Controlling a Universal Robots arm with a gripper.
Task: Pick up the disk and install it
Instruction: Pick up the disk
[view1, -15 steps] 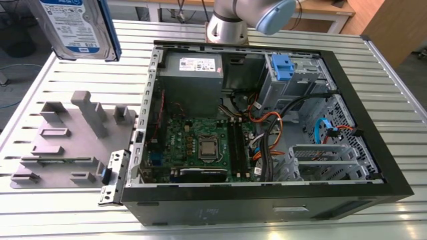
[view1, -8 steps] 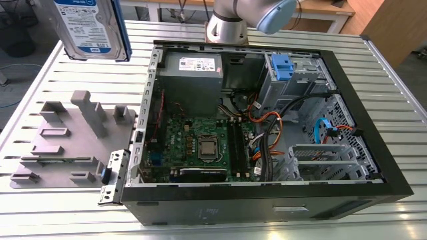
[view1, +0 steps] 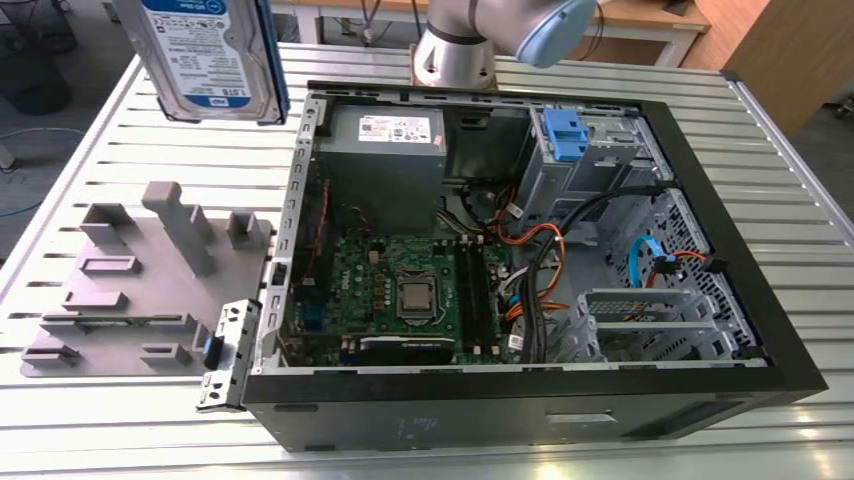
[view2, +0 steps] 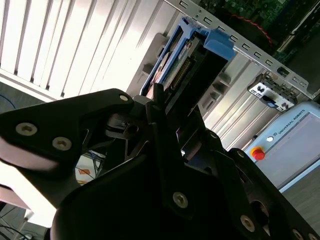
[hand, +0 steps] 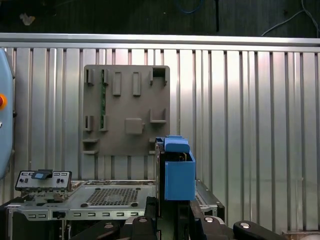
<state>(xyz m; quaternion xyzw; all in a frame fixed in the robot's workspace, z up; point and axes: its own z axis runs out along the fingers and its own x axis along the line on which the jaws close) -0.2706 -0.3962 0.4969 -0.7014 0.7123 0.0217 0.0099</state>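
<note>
Exterior view - the disk (view1: 214, 55) is held up off the slatted tabletop (view1: 120, 140) at the exterior view's upper left. It stands upright with its blue-and-white label toward the camera and a blue side rail (view1: 274, 60) down one edge; its top is cut off by the frame. It is outside the open computer case (view1: 467, 425), well apart from the drive bays. A grey plastic fixture (view1: 134, 290) lies flat on the tabletop, just beside the case wall on the exterior view's left. Inside the case are a grey power supply (view1: 387, 135), a green motherboard (view1: 400, 290) and a blue drive-bay latch (view1: 563, 135). The arm's base (view1: 461, 45) stands behind the case.

Second wrist view - the black gripper (view2: 172, 102) takes up the foreground. Its fingers (view2: 161, 120) are clamped on the disk (view2: 177, 70), one on each flat face, and the disk is seen edge-on. The blue rail (view2: 217, 40) sits at the disk's far end. Beyond it are the tabletop slats and the case's metal rim (view2: 240, 42). A teach pendant (view2: 295, 135) with a red button (view2: 258, 154) lies nearby.

First wrist view - the disk's blue rail end (hand: 179, 175) sticks out from between the gripper's black links (hand: 172, 220). Past it the grey fixture (hand: 127, 110) lies flat on the tabletop (hand: 250, 125). A perforated grey metal panel (hand: 110, 195) sits close to the gripper; I cannot tell whether it touches the disk.
</note>
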